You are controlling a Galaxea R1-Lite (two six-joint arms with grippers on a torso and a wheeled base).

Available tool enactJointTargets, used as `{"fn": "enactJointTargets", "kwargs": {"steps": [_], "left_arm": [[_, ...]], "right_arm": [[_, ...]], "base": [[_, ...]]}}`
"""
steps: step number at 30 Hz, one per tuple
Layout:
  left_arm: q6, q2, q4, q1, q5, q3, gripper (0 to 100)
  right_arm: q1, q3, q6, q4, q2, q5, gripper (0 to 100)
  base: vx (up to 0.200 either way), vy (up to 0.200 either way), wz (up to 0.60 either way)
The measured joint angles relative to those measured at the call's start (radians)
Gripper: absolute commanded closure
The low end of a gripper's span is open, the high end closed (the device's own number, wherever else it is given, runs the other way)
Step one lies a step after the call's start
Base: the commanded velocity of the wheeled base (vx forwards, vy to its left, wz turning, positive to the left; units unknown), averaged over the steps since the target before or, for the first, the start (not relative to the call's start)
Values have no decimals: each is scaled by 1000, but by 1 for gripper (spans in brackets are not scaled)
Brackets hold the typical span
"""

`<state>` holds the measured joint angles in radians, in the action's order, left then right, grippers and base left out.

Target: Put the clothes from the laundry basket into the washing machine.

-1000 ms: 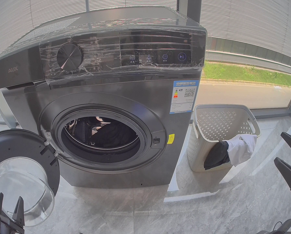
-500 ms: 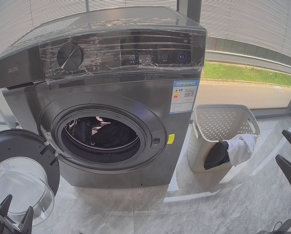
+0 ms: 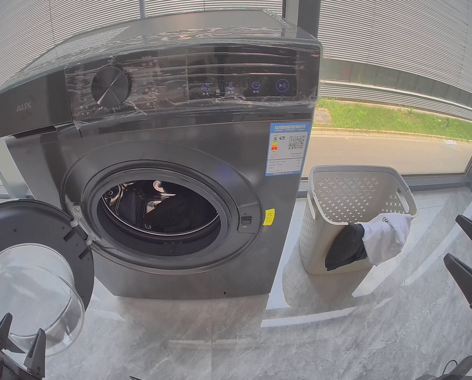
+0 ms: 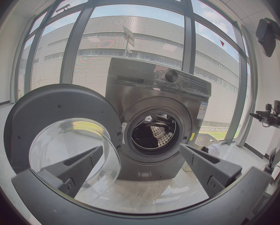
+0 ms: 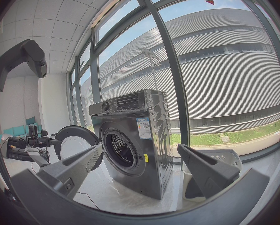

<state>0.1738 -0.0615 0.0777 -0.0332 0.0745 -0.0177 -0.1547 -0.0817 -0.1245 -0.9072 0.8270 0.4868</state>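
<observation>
Right of the washing machine (image 3: 183,149), the laundry basket (image 3: 312,238) has a black garment (image 3: 345,246) and a white garment (image 3: 386,236) draped over its front rim. Dark cloth (image 3: 178,212) lies in the machine's drum, and the door (image 3: 35,228) is swung open at the machine's left. The right gripper (image 3: 451,238) sits farther right of the machine, jaws wide, empty. The left gripper (image 3: 24,327) is low by the door, also wide, empty. Best bet: the right arm comes over the rim, pinches bunched cloth rather than plastic, and lifts clear before swinging to the drum. The basket bottom is hidden, so the remaining clothes are unknown; the right gripper is cut by the frame edge.
</observation>
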Motion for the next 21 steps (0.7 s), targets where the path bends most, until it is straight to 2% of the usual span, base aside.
{"fn": "enactJointTargets", "kwargs": {"steps": [5,13,21], "left_arm": [[0,3,0,0,3,0,0],[1,31,0,20,2,0,0],[-3,45,-4,29,23,0,0]], "right_arm": [[3,8,-1,0,2,0,0],[14,16,0,-1,-1,1,0],[17,21,0,0,0,1,0]], "base": [[-200,-200,0],[0,0,0],[0,0,0]]}}
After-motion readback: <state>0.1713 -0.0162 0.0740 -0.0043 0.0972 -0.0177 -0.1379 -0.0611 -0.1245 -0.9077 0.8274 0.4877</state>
